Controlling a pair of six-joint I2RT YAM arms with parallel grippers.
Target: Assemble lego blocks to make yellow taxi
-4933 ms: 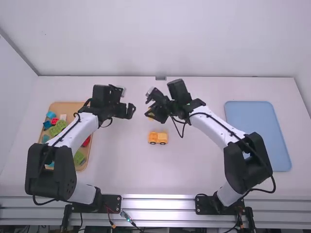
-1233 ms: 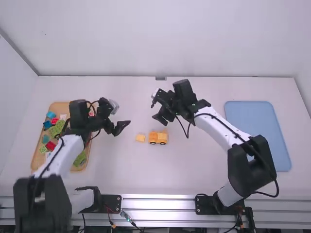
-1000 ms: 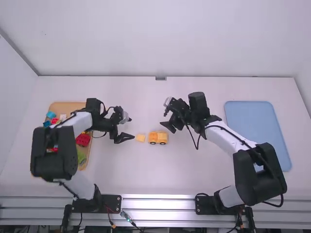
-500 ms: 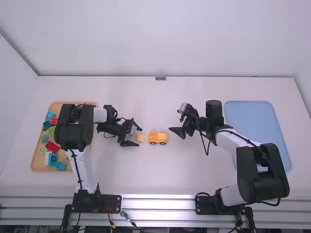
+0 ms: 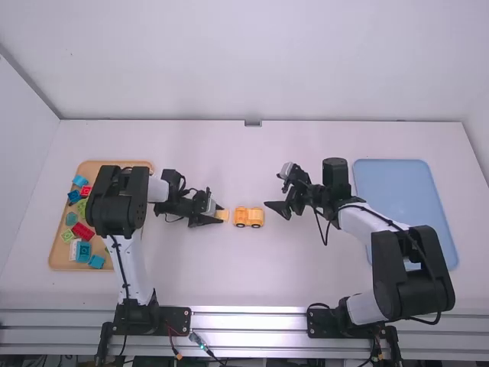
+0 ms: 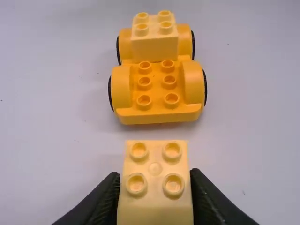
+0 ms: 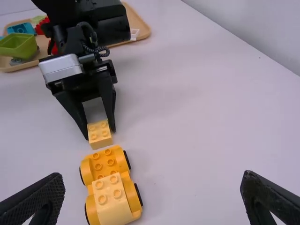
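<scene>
Pinching the loose block (image 6: 155, 206) in my left hand (image 6: 154, 175), I'm at the pickup step. Next: lift, align over the car's (image 6: 159, 114) bare studs (image 6: 169, 82).

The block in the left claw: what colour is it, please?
The block is pale yellow, best seen in the left wrist view.

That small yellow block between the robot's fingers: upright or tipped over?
Upright: the block has its four studs facing up, like those on the car.
</scene>
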